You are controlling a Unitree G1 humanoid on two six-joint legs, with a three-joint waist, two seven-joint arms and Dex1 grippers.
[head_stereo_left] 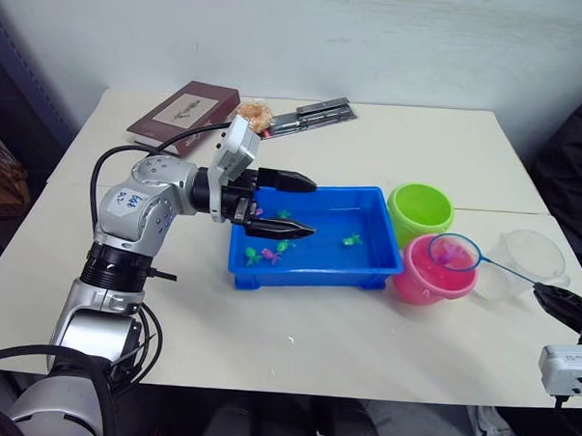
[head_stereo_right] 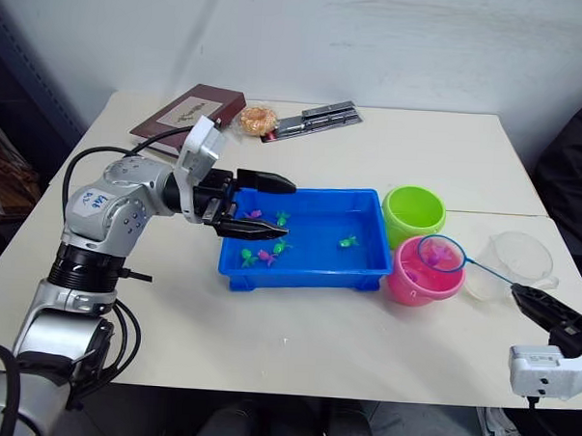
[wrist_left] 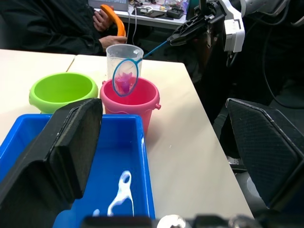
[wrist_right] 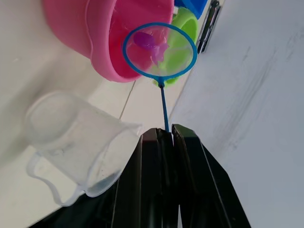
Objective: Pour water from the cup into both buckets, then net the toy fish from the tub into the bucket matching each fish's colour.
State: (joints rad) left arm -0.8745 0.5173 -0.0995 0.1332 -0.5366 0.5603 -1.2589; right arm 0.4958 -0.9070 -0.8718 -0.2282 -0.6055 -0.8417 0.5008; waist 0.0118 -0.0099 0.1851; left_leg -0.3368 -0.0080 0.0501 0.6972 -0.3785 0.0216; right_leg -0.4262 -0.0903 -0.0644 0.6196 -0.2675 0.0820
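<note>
Lighting bright, even, diffuse from overhead. Shadows soft and short under tub and buckets. Mild glare on table far side. Head views sharp mid-frame, slightly soft at the edges. Left wrist view: fingers close, blurred. Right wrist view: cup hazy, wall washed pale.

A white sticker on the left arm carried blue handwriting, too small to read. The book at the table's far corner bore a pale cover label with dark marks, also illegible. No other text, number or brand could be read.
</note>
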